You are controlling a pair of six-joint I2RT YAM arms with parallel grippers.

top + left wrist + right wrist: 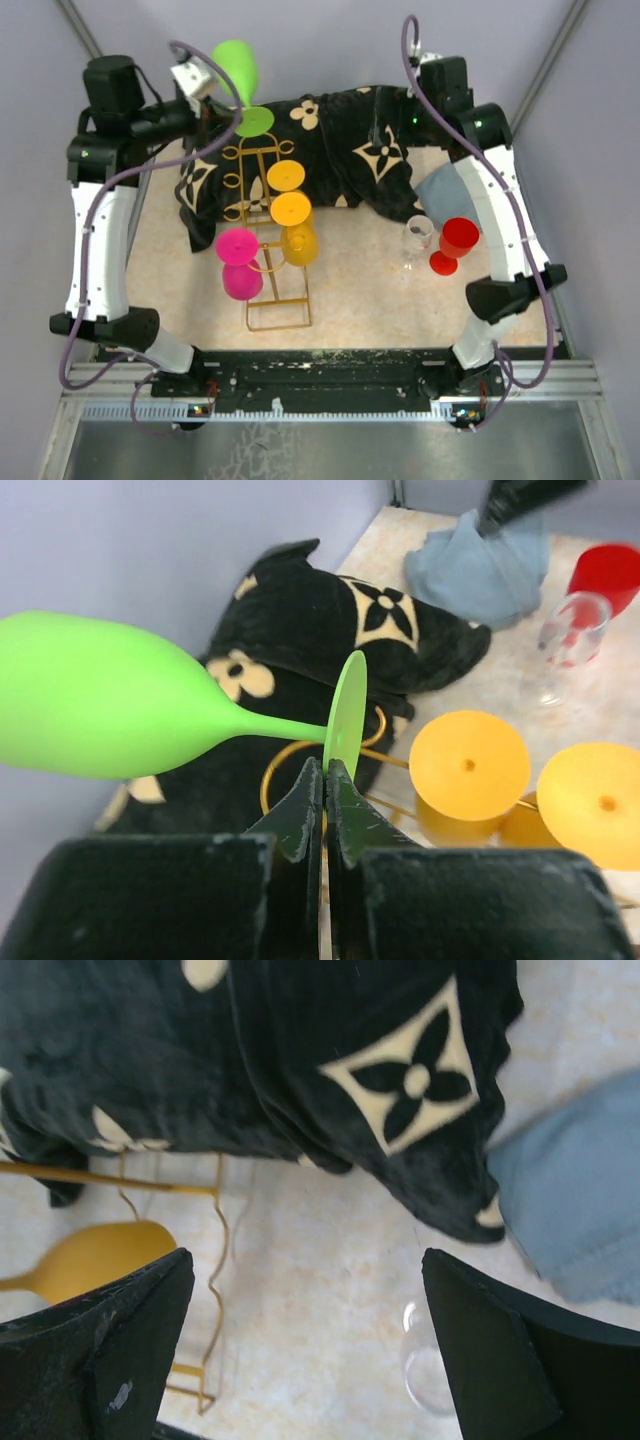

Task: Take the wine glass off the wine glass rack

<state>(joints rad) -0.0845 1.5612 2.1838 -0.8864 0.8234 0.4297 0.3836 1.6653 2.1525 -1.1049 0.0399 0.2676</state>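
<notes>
Left gripper (326,768) clamped on base of one lime-green plastic wine glass (100,695); right gripper (310,1300) jaws spread, empty. Gold wire rack (278,326): two yellow glasses (291,208), one pink glass (237,243).

Bright and evenly lit, softly, from overhead; only faint shadows. Blurred toward 1 o'clock in left wrist view, around red glass (612,572).
</notes>
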